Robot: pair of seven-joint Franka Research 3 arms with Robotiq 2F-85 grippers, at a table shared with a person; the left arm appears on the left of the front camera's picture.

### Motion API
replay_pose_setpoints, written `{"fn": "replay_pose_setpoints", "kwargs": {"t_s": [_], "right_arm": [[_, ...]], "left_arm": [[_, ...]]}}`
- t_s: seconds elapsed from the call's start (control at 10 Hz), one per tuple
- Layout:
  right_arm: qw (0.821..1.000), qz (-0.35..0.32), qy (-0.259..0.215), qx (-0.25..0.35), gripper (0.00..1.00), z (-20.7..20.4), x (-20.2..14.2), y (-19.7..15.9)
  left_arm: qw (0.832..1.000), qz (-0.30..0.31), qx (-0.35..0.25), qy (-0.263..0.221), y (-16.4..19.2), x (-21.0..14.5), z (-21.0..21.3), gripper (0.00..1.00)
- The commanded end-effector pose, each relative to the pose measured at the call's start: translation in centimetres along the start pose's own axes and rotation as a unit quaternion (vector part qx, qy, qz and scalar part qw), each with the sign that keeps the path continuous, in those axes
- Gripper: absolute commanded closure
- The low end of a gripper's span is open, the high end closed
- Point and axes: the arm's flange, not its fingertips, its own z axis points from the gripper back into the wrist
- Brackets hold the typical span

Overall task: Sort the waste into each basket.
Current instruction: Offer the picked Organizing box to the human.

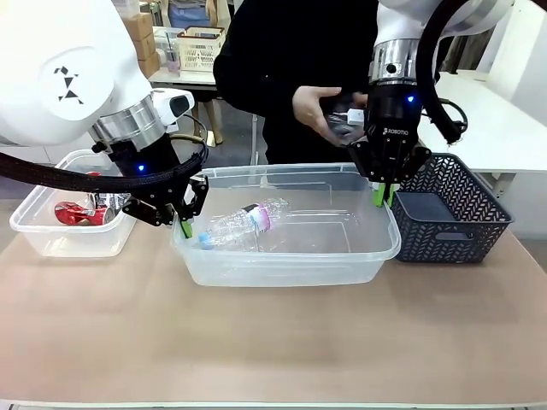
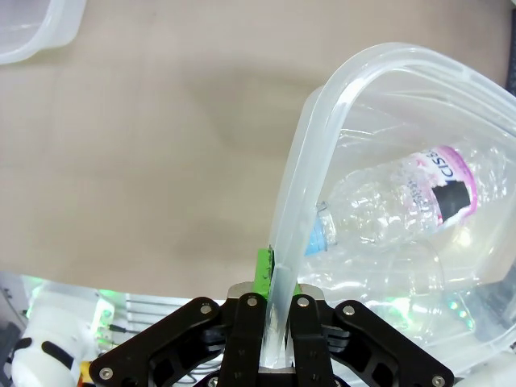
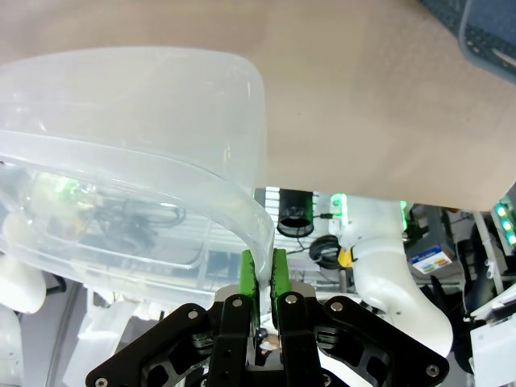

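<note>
Both pincers clamp the big tub (image 1: 286, 256): my left pincer (image 1: 185, 224) pinches its left rim, my right pincer (image 1: 384, 195) the far-right rim, holding it above the bench (image 1: 273, 342). One clear bottle (image 1: 244, 222) lies inside; a red can (image 1: 79, 213) sits in the smaller tub (image 1: 51, 239).

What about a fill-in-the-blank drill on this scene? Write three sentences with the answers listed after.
1. Both grippers are shut on the rim of the ____ tub.
2. Inside that tub lies a clear plastic ____ with a pink label.
3. The smaller tub by the left gripper holds a crushed ____ can.
The right gripper grips the opposite end.
Answers: large; bottle; red
</note>
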Motion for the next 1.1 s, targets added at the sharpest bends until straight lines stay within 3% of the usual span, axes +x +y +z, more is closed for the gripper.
{"fn": "replay_pose_setpoints", "kwargs": {"t_s": [0.0,1.0], "right_arm": [[1.0,0.006,0.004,-0.002,1.0,-0.2,-0.54,0.22],[1.0,0.006,0.004,-0.002,1.0,-0.2,-0.54,0.22]], "left_arm": [[1.0,0.014,-0.004,-0.01,0.26,0.29,0.09,1.0],[1.0,0.014,-0.004,-0.01,0.26,0.29,0.09,1.0]]}}
